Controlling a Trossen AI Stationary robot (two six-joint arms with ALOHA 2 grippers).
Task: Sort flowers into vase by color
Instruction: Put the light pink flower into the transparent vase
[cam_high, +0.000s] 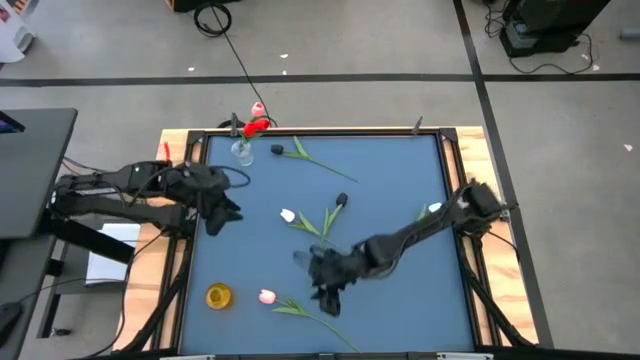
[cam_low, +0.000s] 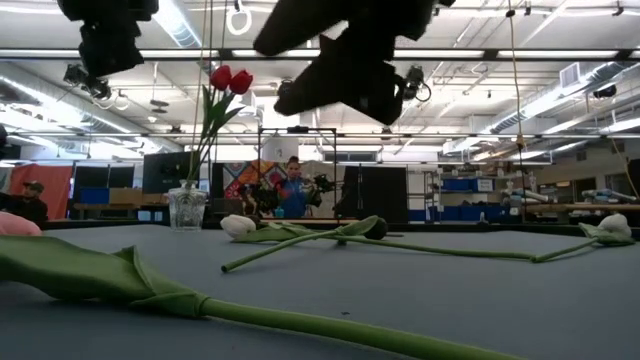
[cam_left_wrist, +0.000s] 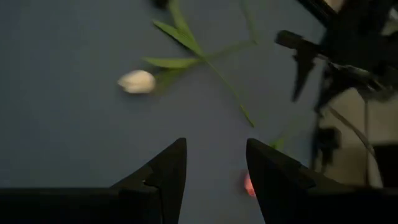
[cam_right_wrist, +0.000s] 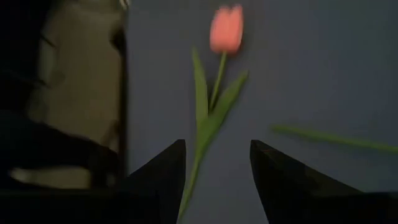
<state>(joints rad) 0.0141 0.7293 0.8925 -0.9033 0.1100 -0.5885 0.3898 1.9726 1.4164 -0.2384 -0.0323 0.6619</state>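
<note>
right gripper (cam_right_wrist: 217, 180): fingers apart, empty, above pink tulip (cam_right_wrist: 226, 29) stem, 6 o'clock tabletop (cam_high: 400, 180) edge
left gripper (cam_left_wrist: 214, 177): fingers apart, empty, 9 o'clock edge, clear blue around

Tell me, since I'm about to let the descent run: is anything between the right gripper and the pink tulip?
Nothing visible. The right gripper is open above the pink tulip, its stem running between the fingers on bare blue table.

High view shows the pink tulip's (cam_high: 268, 296) stem at five o'clock; low view crops its head.
</note>
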